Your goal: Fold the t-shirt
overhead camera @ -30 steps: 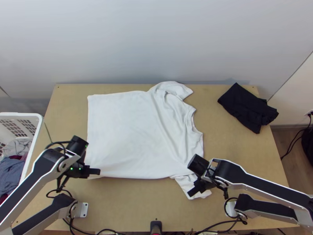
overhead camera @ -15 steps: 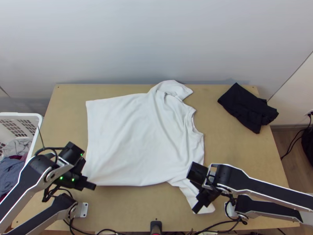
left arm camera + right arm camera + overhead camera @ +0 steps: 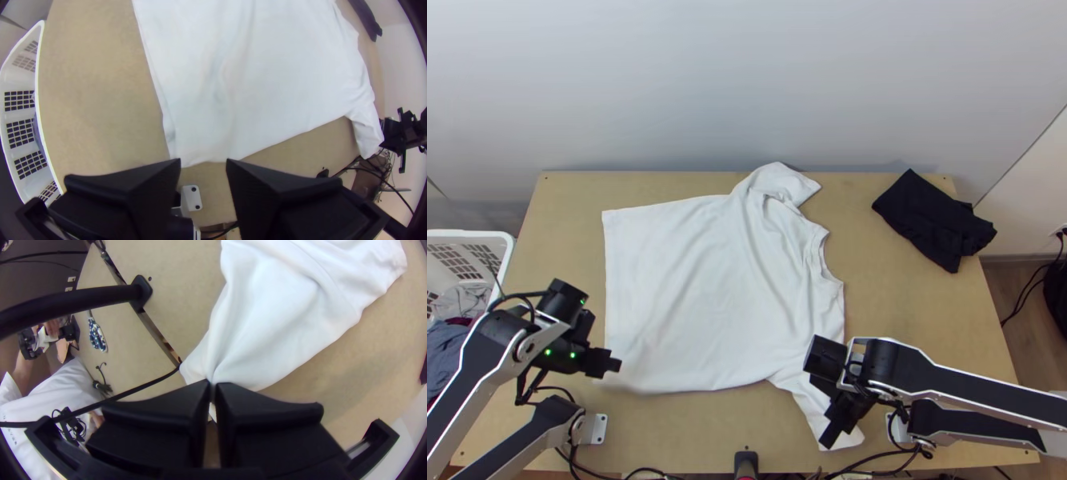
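Wooden table (image 3: 915, 304) bears the t-shirt (image 3: 691, 280) beside a pale wall (image 3: 747, 80).

Top view looks steeply down; nearer wrist views share the t-shirt (image 3: 683, 296).

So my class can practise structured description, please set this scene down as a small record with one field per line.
Garment: white t-shirt
Lay: spread on the table, unfolded, creased towards the collar
Left gripper: fingers apart, beside the near hem corner, holding nothing
Right gripper: fingers closed on the near sleeve
Other cloth: black, bunched, table's far right
Basket: white, left of the table, clothes inside
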Robot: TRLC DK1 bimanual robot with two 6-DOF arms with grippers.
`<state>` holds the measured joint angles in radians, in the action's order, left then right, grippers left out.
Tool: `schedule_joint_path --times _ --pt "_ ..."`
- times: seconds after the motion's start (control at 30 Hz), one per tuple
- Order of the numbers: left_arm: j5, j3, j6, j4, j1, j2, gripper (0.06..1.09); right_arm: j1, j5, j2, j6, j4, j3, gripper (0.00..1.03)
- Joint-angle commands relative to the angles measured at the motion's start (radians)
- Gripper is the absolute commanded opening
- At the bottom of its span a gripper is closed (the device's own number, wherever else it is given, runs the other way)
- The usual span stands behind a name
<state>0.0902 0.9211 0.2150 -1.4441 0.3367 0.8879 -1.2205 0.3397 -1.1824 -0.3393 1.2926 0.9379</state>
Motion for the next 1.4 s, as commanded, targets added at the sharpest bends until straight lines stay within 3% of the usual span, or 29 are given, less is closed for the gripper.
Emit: schedule_joint_path --times 0.0,0.2,0.3,0.5,0.6,0.77,0.97,1.1,1.3,1.37 --pt "-0.004 0.039 -0.022 0.021 -0.07 0.043 0.99 0.01 -0.002 -0.011 0.002 -0.004 0.045 0.34" --pt "-0.046 0.101 -0.028 0.048 -0.107 0.103 1.03 0.016 -0.018 -0.013 0.002 -0.026 0.05 0.45" --pt "-0.046 0.205 -0.029 0.093 -0.2 0.181 1.03 0.059 -0.038 -0.01 0.003 -0.026 0.075 0.45" --pt "-0.055 0.433 0.015 0.251 -0.303 0.384 1.04 0.239 -0.073 0.012 0.048 -0.05 0.193 0.45" --pt "-0.056 0.533 0.057 0.277 -0.312 0.496 1.04 0.362 -0.077 0.043 0.056 -0.154 0.246 0.47" --pt "-0.204 0.59 0.063 0.416 -0.301 0.629 1.04 0.547 -0.085 -0.016 0.089 -0.217 0.345 0.8" --pt "-0.268 0.601 0.078 0.53 -0.28 0.73 1.04 0.701 -0.097 -0.134 0.089 -0.331 0.423 0.99" --pt "-0.276 0.556 0.07 0.668 -0.272 0.79 1.04 0.802 -0.116 -0.272 0.08 -0.351 0.569 0.99" --pt "-0.277 0.601 0.037 0.7 -0.274 0.951 1.04 0.888 -0.197 -0.436 0.072 -0.483 0.728 0.99" --pt "-0.339 0.608 0.038 0.729 -0.269 0.985 1.04 0.911 -0.196 -0.516 0.074 -0.475 0.803 0.99"
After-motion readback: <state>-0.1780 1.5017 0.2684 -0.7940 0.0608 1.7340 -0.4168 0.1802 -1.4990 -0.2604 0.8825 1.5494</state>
